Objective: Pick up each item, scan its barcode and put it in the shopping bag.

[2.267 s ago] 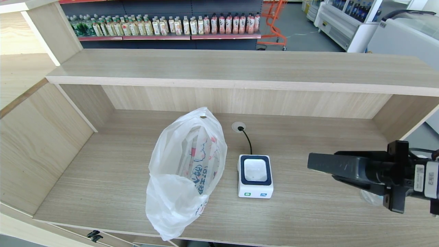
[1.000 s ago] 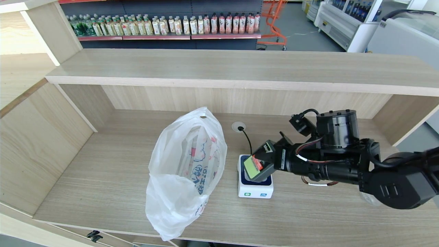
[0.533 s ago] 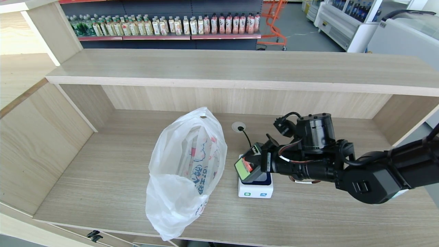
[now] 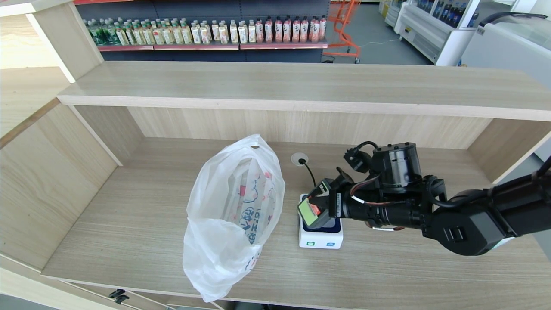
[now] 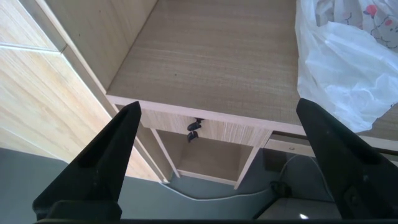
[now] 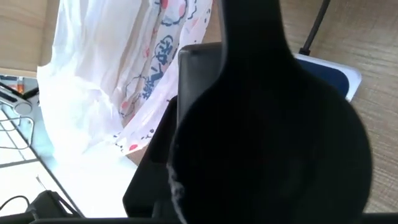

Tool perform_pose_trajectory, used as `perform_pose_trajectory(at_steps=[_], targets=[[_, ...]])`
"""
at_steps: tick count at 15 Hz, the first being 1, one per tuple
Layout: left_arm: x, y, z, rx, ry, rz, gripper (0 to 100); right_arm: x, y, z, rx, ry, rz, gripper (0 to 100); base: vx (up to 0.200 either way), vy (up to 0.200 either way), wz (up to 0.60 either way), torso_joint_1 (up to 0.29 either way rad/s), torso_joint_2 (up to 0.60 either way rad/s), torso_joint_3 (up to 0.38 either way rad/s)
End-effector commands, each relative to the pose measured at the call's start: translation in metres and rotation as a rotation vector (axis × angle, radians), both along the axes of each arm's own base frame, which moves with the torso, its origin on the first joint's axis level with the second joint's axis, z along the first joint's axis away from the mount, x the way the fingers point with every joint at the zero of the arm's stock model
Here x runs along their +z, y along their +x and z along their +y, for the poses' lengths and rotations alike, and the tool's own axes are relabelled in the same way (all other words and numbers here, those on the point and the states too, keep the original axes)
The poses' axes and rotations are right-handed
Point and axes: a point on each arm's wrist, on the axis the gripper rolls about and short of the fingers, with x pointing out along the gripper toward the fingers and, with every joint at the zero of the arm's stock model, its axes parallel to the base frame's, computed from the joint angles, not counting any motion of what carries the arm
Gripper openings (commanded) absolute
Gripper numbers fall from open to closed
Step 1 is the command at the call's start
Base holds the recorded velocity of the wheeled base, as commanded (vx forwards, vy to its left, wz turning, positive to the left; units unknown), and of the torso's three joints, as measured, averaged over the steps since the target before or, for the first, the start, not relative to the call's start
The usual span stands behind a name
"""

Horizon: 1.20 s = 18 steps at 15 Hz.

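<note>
Holding a green packet (image 4: 307,211) clenched in my right end effector (image 4: 315,209) over the barcode scanner (image 4: 321,242), I'd drop it into the shopping bag (image 4: 224,245) next.

No print can be read. Bag (image 4: 234,215), left of the scanner (image 4: 320,239): blue and pink printed marks, unreadable through the folds. Scanner front edge: green badge (image 4: 310,244) and blue badge (image 4: 330,245), too small to read. Packet (image 4: 309,212), above the scanner's left side: green face with a red patch, wording indistinct. Bottles (image 4: 206,32), far behind the scanner: labels too small.
</note>
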Motion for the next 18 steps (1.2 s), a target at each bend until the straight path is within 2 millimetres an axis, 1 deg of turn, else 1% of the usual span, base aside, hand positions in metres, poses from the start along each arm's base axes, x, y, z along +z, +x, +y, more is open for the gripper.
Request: perform_pose_trajectory(at_steps=[1, 3, 4, 5, 7, 8, 10, 13, 15, 16, 17, 18], targets=[[0.0, 0.0, 0.0, 0.001, 0.0, 0.001, 100, 0.034, -0.013, -0.006, 0.008, 0.059, -0.09, 0, 0.0, 0.0, 0.0, 0.0, 0.0, 0.0], [0.0, 0.0, 0.0, -0.001, 0.0, 0.001, 100, 0.073, -0.033, -0.017, 0.022, 0.095, -0.219, 0, 0.0, 0.0, 0.0, 0.0, 0.0, 0.0], [0.0, 0.0, 0.0, -0.001, 0.0, 0.001, 100, 0.081, -0.039, -0.021, 0.033, 0.082, -0.261, 0, 0.0, 0.0, 0.0, 0.0, 0.0, 0.0], [0.0, 0.0, 0.0, 0.002, 0.0, 0.0, 100, 0.091, -0.053, -0.032, 0.065, -0.004, -0.379, 0, 0.0, 0.0, 0.0, 0.0, 0.0, 0.0], [0.0, 0.0, 0.0, 0.001, 0.0, 0.0, 100, 0.083, -0.066, -0.052, 0.084, -0.135, -0.461, 0, 0.0, 0.0, 0.0, 0.0, 0.0, 0.0], [0.0, 0.0, 0.0, -0.001, 0.0, 0.001, 100, 0.078, -0.069, -0.055, 0.088, -0.159, -0.462, 0, 0.0, 0.0, 0.0, 0.0, 0.0, 0.0], [0.0, 0.0, 0.0, 0.001, 0.0, 0.0, 100, 0.076, -0.073, -0.058, 0.089, -0.159, -0.454, 0, 0.0, 0.0, 0.0, 0.0, 0.0, 0.0], [0.0, 0.0, 0.0, -0.001, 0.0, 0.0, 100, 0.075, -0.073, -0.058, 0.091, -0.155, -0.448, 0, 0.0, 0.0, 0.0, 0.0, 0.0, 0.0], [0.0, 0.0, 0.0, 0.003, -0.005, -0.001, 100, 0.074, -0.072, -0.056, 0.075, -0.102, -0.398, 0, 0.0, 0.0, 0.0, 0.0, 0.0, 0.0], [0.0, 0.0, 0.0, 0.001, -0.008, -0.001, 100, 0.075, -0.072, -0.054, 0.057, -0.048, -0.353, 0, 0.0, 0.2, 0.0, 0.007, 0.0, 0.002], [0.0, 0.0, 0.0, 0.001, -0.008, -0.001, 100, 0.075, -0.072, -0.054, 0.057, -0.048, -0.353, 0, 0.0, 0.2, 0.0, 0.002, 0.0, 0.002], [0.0, 0.0, 0.0, 0.001, -0.012, -0.002, 100, 0.077, -0.069, -0.049, 0.033, 0.054, -0.268, 0, 0.0, 0.2, 0.0, -0.007, 0.0, 0.002]])
